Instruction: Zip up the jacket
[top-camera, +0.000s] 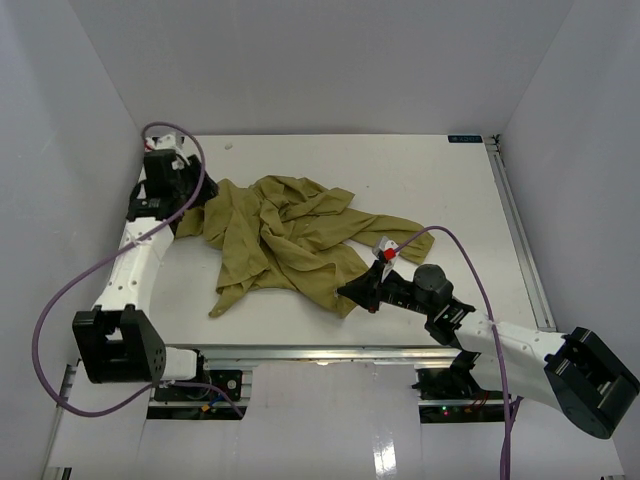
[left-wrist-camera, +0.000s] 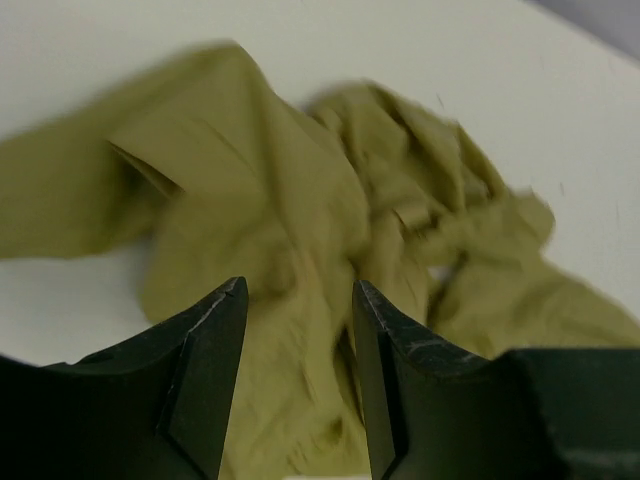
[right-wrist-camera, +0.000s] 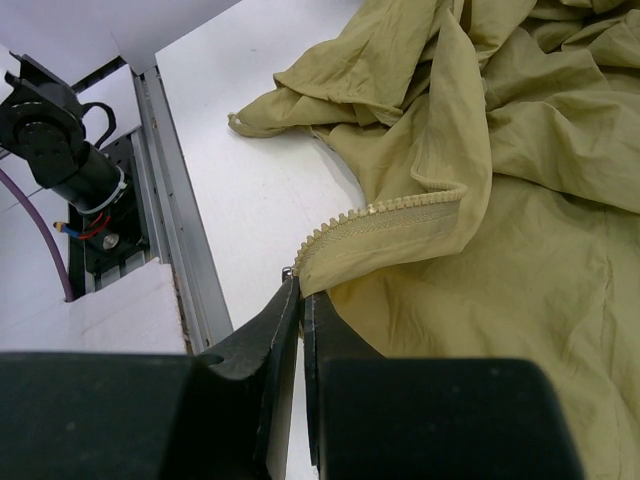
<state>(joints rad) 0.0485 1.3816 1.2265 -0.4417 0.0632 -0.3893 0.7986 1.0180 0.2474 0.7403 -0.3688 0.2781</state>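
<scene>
Left gripper (left-wrist-camera: 298, 290), stretched to ten o'clock of the wrinkled olive-green fabric jacket (top-camera: 290, 240), gapes empty; right gripper (right-wrist-camera: 302, 293), low at five o'clock, pinches its zipper end (right-wrist-camera: 312, 250).

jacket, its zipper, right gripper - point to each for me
jacket (top-camera: 290, 235), top view, middle of the crumpled fabric
zipper (right-wrist-camera: 385, 207), right wrist view, on its row of teeth
right gripper (right-wrist-camera: 303, 292), right wrist view, between the tips of its shut jaws
</scene>
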